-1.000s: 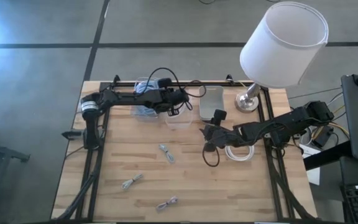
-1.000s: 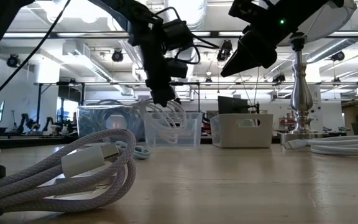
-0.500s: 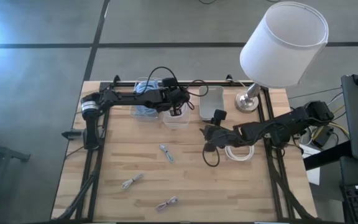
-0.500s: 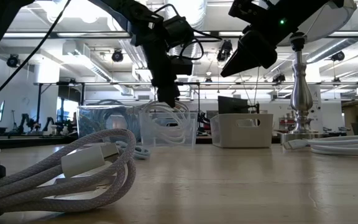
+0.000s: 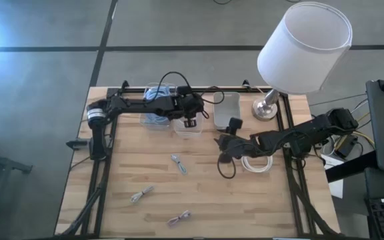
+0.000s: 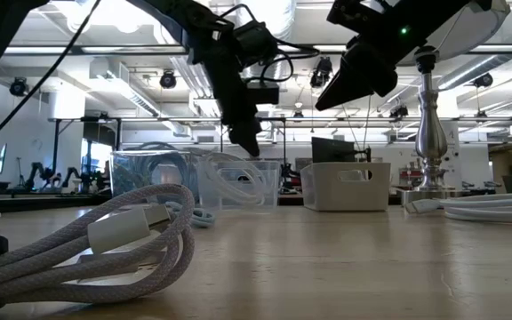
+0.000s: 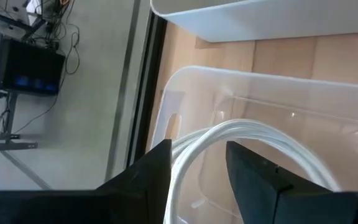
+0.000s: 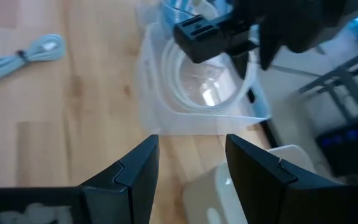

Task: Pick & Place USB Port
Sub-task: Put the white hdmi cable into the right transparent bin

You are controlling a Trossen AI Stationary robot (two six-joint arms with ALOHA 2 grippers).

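Note:
A coiled white USB cable lies inside a clear plastic bin at the table's far side; the coil rests on the bin's floor. My left gripper hangs open just above that bin, fingers pointing down, apart from the coil. In the high view the left gripper stands over the bin's middle. My right gripper waits open above the table's middle, right of the bin, holding nothing. Its wrist view shows the coil in the bin.
A second clear bin with blue cables stands left of the first, a white bin right of it. A lamp stands at the far right. Another white coil lies under the right arm. Three grey bundled cables lie nearer.
The left gripper has released the white coil into the clear bin and moved a little toward the table's right. The coil, which hung below the fingers with its loops above the rim, now lies on the bin's floor, and the fingers stand above it.

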